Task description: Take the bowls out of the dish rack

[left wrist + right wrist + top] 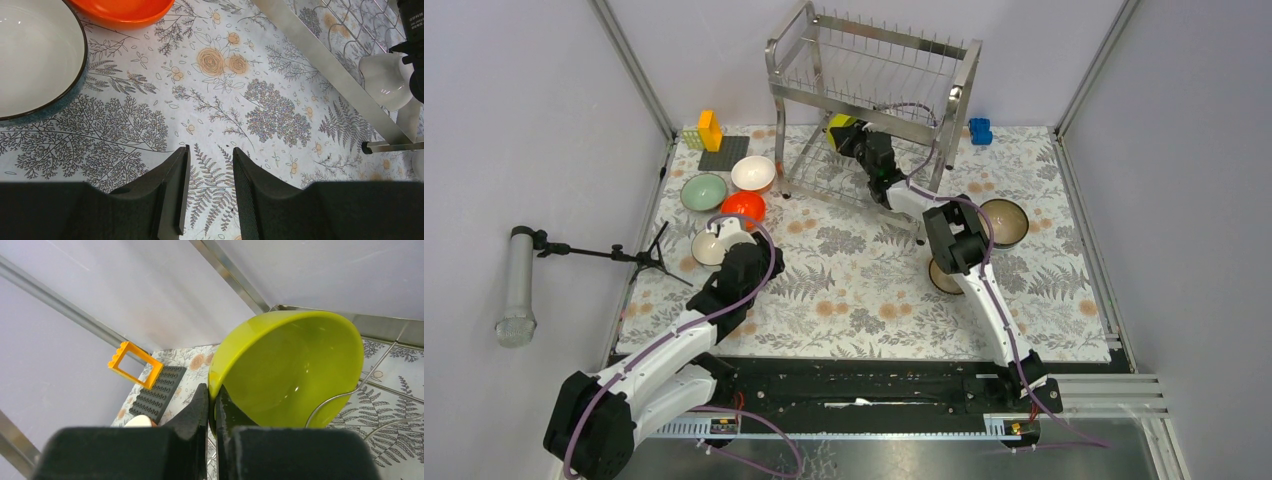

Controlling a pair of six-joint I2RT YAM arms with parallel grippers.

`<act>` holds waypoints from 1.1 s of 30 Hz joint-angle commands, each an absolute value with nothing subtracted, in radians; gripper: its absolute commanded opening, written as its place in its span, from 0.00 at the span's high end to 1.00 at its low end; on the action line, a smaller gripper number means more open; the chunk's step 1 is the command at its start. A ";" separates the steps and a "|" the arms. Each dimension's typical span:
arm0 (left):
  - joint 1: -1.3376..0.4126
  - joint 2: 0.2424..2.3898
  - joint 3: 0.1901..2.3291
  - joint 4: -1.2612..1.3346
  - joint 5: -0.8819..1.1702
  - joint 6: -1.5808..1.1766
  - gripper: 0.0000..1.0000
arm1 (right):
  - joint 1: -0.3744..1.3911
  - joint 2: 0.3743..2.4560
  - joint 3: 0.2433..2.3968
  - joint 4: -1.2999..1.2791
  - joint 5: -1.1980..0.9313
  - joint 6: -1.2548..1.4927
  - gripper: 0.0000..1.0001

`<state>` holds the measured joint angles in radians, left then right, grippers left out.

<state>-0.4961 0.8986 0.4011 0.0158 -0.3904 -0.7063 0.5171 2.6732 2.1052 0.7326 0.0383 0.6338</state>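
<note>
From above: reaching into the bottom shelf of the dish rack point(961, 85) with the right gripper point(852, 138), its tips getting lost among the wires. Showing only a small bit of a yellow-green bowl point(838, 126) there. Hiding part of a dark-rimmed white bowl point(708, 248) under the left arm point(694, 320), and half of a brown bowl point(941, 280) under the right arm point(984, 290). Sitting in the open on the flowery cloth point(864, 290): a pale green bowl point(704, 192), a white bowl point(753, 173), an orange-red bowl point(744, 205), a brown-gold bowl point(1004, 222). Standing all around, plain grey walls point(524, 100).

From the left wrist: hanging over the cloth with the left gripper point(210, 190) let go, fingers point(170, 200) apart, nothing between. Cutting off the dark-rimmed white bowl at the left edge and the orange-red bowl at the top. Peeking out behind a rack bar point(325, 65), something white and round, too hard to tell.

From the right wrist: squeezing tight on the rim of the yellow-green bowl, tipped on its side against a rack wire point(327, 398). Covering the bowl's bottom edge with the black fingers. Lying far behind, a yellow frame block point(135, 365) and a dark bumpy plate point(160, 390).
</note>
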 commanded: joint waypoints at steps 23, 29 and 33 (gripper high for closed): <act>-0.499 0.865 0.401 0.044 -0.414 -0.692 0.58 | 0.570 2.362 1.872 1.023 -0.361 0.647 1.00; -0.499 0.843 0.396 0.050 -0.419 -0.671 0.57 | 0.625 2.233 1.687 1.047 -0.382 0.596 1.00; -0.499 0.809 0.392 0.033 -0.451 -0.664 0.57 | 0.656 2.167 1.564 1.105 -0.399 0.625 1.00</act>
